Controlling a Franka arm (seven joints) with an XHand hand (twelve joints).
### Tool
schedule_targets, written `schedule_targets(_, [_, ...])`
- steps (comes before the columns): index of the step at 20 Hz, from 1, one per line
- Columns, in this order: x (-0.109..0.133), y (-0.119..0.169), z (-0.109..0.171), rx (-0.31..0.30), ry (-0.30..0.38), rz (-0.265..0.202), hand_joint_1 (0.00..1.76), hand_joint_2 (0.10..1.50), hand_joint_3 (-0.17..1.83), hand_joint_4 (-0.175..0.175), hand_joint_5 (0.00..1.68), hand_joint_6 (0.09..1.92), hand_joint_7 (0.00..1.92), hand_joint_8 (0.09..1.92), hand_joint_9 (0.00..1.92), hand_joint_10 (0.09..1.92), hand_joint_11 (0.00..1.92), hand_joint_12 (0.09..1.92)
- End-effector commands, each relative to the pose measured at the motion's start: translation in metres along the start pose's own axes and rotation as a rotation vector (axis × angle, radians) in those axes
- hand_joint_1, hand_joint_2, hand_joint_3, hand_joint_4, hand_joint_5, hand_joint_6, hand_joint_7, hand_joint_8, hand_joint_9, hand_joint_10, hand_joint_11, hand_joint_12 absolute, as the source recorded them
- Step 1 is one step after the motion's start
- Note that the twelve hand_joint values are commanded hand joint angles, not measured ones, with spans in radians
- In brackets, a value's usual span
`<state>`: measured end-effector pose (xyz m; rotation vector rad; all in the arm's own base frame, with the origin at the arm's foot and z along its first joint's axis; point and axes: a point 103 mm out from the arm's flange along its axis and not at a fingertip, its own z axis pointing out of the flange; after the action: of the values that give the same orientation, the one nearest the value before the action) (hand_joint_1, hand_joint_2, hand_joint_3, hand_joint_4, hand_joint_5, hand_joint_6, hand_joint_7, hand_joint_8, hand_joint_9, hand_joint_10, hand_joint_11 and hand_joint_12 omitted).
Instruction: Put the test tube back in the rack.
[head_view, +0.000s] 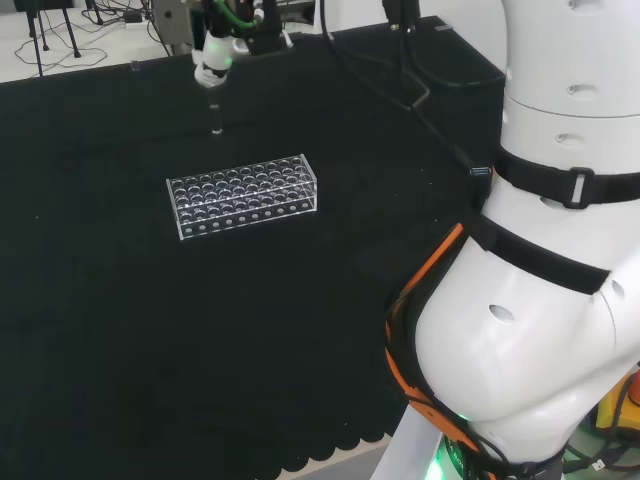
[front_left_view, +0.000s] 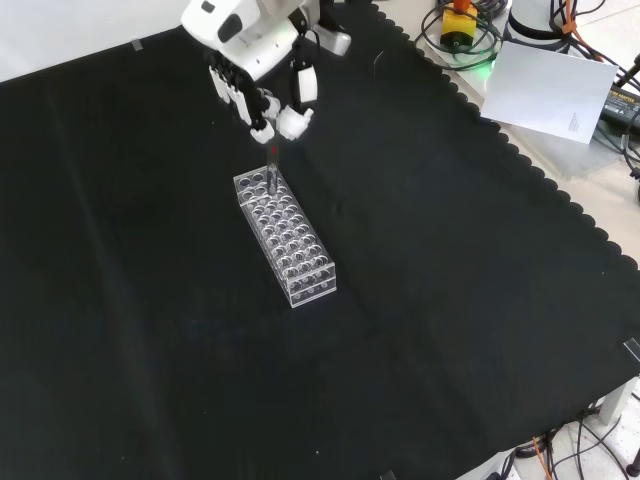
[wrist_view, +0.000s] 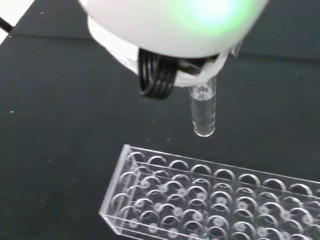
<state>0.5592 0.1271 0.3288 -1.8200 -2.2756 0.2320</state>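
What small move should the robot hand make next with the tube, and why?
Probably line the tube up over a hole, then lower it. The robot hand holds it upright above the rack, and in the wrist view its bottom end hangs clear of the holes.

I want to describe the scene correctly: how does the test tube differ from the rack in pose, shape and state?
The test tube hangs upright in the air, pinched by the hand; the rack lies flat on the black cloth, untouched. The test tube is one slim cylinder with a rounded bottom; the rack is a long box with many round holes. In the wrist view the tube's bottom is above the rack, not yet in a hole. Both are clear and see-through.
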Motion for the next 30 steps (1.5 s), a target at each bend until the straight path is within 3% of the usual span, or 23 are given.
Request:
schedule_targets(1, [0.021,0.005,0.011,0.023,0.034,-0.044,1.25,0.52,0.76,-0.175,1.56,0.14,1.78,0.42,1.64,0.74,1.4,1.02])
schedule_targets(18, [0.022,0.017,0.046,0.101,0.039,-0.064,1.25,0.52,0.76,-0.175,1.57,0.14,1.78,0.42,1.64,0.74,1.39,1.02])
schedule_targets(30, [0.015,0.032,0.067,0.151,0.034,-0.045,1.25,0.52,0.76,-0.175,1.57,0.13,1.78,0.42,1.64,0.74,1.39,1.02])
